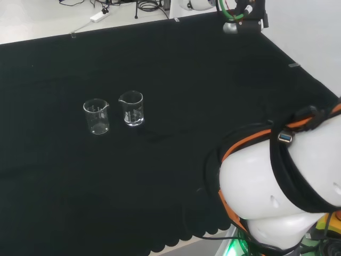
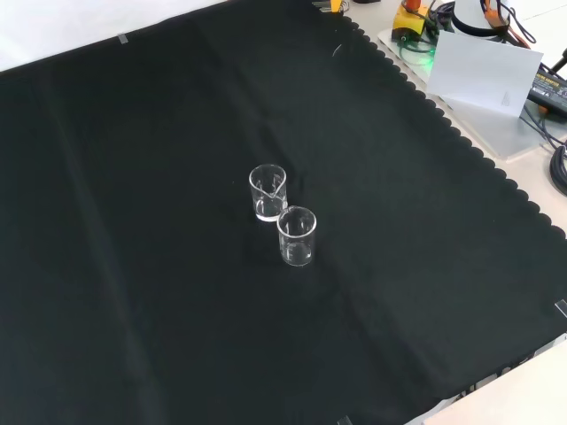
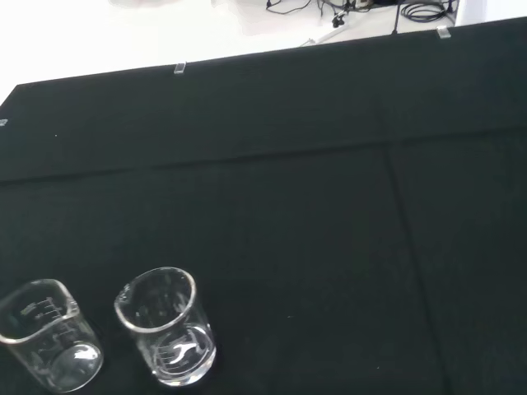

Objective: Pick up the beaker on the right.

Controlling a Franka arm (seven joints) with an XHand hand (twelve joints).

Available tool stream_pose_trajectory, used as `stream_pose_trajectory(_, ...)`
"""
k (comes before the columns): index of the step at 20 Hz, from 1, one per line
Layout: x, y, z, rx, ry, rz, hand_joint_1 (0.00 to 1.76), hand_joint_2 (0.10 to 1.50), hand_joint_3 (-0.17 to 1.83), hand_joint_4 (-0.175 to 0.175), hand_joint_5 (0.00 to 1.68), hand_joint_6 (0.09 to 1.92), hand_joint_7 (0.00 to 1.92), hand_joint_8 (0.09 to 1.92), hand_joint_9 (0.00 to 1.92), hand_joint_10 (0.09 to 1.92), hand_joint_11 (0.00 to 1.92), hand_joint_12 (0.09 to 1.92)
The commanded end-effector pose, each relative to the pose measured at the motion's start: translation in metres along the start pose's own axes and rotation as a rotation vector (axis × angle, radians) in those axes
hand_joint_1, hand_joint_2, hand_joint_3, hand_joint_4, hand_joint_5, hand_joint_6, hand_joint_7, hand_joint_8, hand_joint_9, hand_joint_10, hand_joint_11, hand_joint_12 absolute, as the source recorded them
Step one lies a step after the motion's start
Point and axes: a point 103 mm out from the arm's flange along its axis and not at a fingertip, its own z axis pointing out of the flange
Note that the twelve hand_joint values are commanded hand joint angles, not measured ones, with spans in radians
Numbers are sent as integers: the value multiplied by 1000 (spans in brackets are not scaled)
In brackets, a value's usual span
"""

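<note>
Two small clear glass beakers stand upright, close together, one empty and one with a little clear liquid, near the middle of the black cloth. In the head view one beaker is on the left and the other beaker on the right, both with printed scales. In the front view the head view's right beaker stands higher, and the left one just below it, almost touching. The wrist view has the same pair close by, the left beaker and the right beaker. Nothing touches either one.
The arm's white links with orange and black cables take up the head view's lower right. The cloth's scalloped edge runs past a grey plate and cables. A power strip lies beyond the far edge.
</note>
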Motion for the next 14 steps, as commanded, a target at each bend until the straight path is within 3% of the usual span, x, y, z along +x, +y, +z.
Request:
stream_pose_trajectory(1,-52,62,39,-42,48,-68,335,1125,209,-3,175,87,172,435,197,601,0,999)
stream_pose_trajectory(8,-49,95,92,-7,104,-90,375,1106,208,-4,179,87,174,444,210,607,0,1014)
stream_pose_trajectory(11,-63,98,107,6,130,-116,399,1090,205,-4,180,87,177,449,219,610,0,1020)
stream_pose_trajectory(14,-54,100,131,37,142,-130,455,1051,194,-1,187,87,178,453,229,612,0,1032)
